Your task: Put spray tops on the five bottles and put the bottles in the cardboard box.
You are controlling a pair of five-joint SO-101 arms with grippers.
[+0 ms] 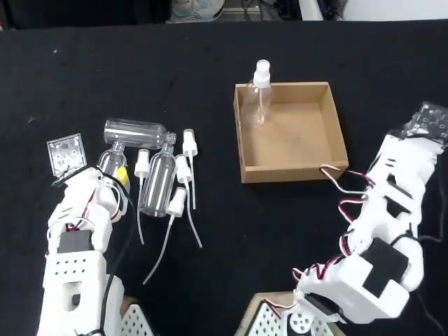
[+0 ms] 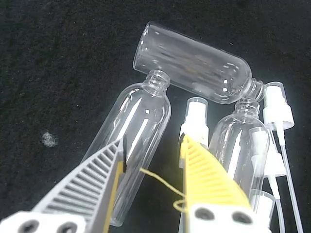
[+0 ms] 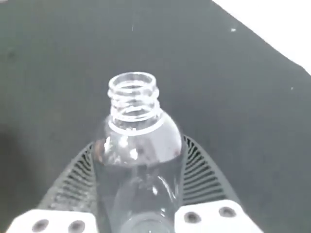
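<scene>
Hovering left gripper (image 2: 153, 145): jaws part open, empty, above a lying bottle (image 2: 133, 131), left of the high view.
Right gripper (image 3: 138, 145): clamped on an uncapped bottle (image 3: 133, 97) (clear plastic), right edge.
Cardboard box (image 1: 245, 140): upper centre; a capped bottle (image 1: 259, 98) stands in its upper-left corner.

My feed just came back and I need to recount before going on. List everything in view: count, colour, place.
cardboard box: 1, brown, right of centre on the table
capped bottle: 1, clear with a white spray top, upright in the box's far left corner
open bottles: 3, clear, lying clustered on the table's left side
loose spray tops: 4, white with clear tubes, lying among and beside those bottles
camera boards: 2, clear-grey, one on each arm's wrist
table: 1, black
held bottle: 1, clear, no top, in the right gripper
left gripper: grey and yellow fingers, open over one lying bottle
right gripper: grey, shut on the held bottle, right of the box
</scene>
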